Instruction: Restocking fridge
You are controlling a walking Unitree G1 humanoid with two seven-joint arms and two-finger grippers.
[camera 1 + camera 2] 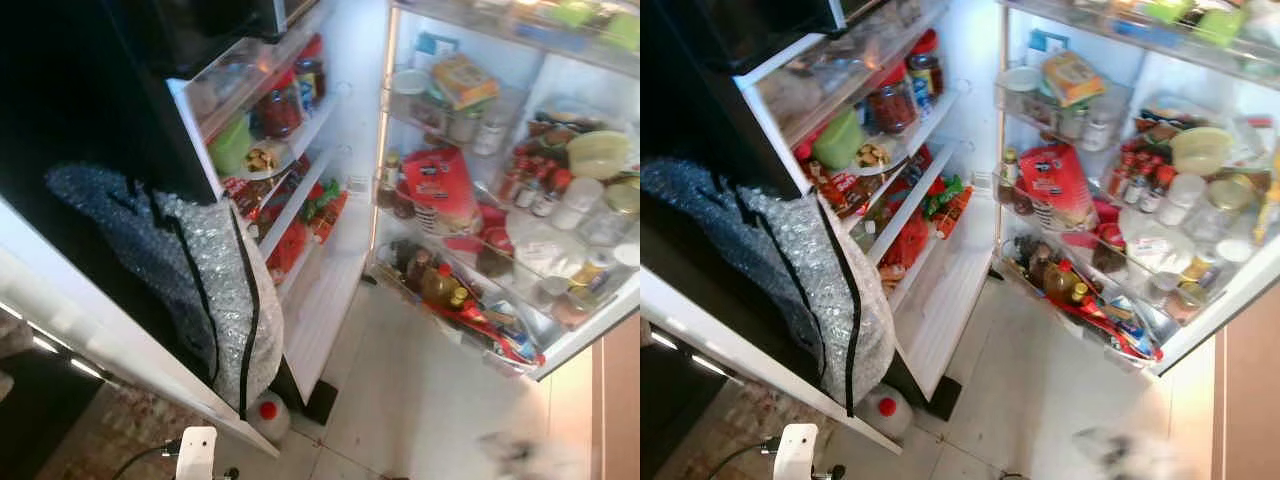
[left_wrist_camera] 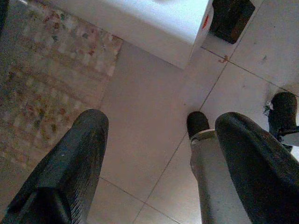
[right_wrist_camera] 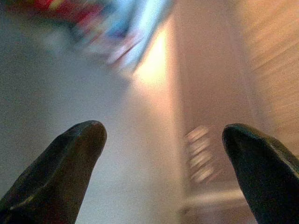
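1. The fridge (image 1: 350, 130) stands wide open; its right door (image 1: 290, 170) carries racks of jars and packets, and the shelves (image 1: 520, 200) inside are crowded with bottles, tubs and a red packet (image 1: 440, 185).
2. Left gripper (image 2: 159, 154): fingers spread apart and empty, aimed down at the tiled floor (image 2: 154, 107) near a patterned rug (image 2: 46, 74).
3. Right gripper (image 3: 163, 158): fingers likewise parted and empty, aimed at the floor; this view is blurred.
4. Judged step: approaching the fridge, with nothing yet in hand.
5. To do it well, fix on one item and a free shelf gap before raising an arm, and keep clear of the bubble wrap (image 1: 200, 280) draped beside the fridge shelves.
6. The fridge contents sit well apart from both pairs of fingers, higher up and ahead of them.
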